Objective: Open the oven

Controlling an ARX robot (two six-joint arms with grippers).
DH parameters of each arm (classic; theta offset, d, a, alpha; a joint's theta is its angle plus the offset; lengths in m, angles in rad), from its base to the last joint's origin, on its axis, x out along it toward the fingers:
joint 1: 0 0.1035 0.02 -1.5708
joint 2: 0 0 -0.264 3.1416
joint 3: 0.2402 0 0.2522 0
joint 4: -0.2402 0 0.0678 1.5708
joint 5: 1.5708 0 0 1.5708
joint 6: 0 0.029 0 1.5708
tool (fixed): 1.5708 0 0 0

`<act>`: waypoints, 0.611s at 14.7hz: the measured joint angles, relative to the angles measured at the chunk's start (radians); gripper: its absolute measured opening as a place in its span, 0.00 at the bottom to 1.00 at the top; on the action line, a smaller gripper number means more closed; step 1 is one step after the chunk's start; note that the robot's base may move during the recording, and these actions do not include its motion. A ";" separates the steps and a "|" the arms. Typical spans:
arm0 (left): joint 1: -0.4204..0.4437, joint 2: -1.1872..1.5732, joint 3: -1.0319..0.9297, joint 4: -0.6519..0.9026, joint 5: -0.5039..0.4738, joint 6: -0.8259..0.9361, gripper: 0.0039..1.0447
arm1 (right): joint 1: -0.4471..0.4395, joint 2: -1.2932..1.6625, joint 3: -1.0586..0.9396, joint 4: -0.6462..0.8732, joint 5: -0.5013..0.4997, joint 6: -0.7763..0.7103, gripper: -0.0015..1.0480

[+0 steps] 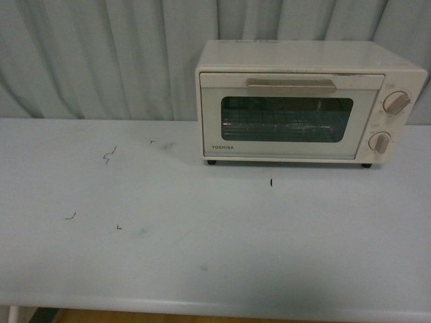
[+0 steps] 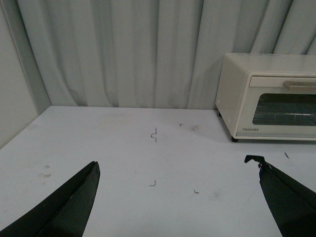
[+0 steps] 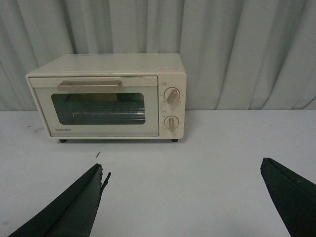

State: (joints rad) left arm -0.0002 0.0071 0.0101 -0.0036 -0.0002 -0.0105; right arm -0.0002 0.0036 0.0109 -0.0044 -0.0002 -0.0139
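Since the oven (image 1: 296, 101) sits shut at roughly 1 o'clock on the table (image 1: 202, 235), back near the curtain (image 1: 101, 54), I've got a long reach ahead. Left gripper (image 2: 173, 163) and right gripper (image 3: 181, 165): both jaws spread wide, nothing held, well short of it. Risks, imo: the box looks light, so a pull on the bar handle (image 1: 291, 85) may drag or tip the whole unit fwd. A shallow grip could slip off, and an overshoot could hit the glass (image 1: 287, 118). Count: 1 oven, 1 handle, 2 knobs (image 1: 396, 102), 2 grippers.
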 joint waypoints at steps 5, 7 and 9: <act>0.000 0.000 0.000 0.000 0.000 0.000 0.94 | 0.000 0.000 0.000 0.000 0.000 0.000 0.94; 0.000 0.000 0.000 0.000 0.000 0.000 0.94 | 0.000 0.000 0.000 0.000 0.000 0.000 0.94; 0.000 0.000 0.000 0.000 0.000 0.000 0.94 | 0.000 0.000 0.000 0.000 0.000 0.000 0.94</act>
State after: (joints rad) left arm -0.0002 0.0071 0.0101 -0.0032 -0.0002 -0.0105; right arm -0.0002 0.0036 0.0109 -0.0044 -0.0002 -0.0139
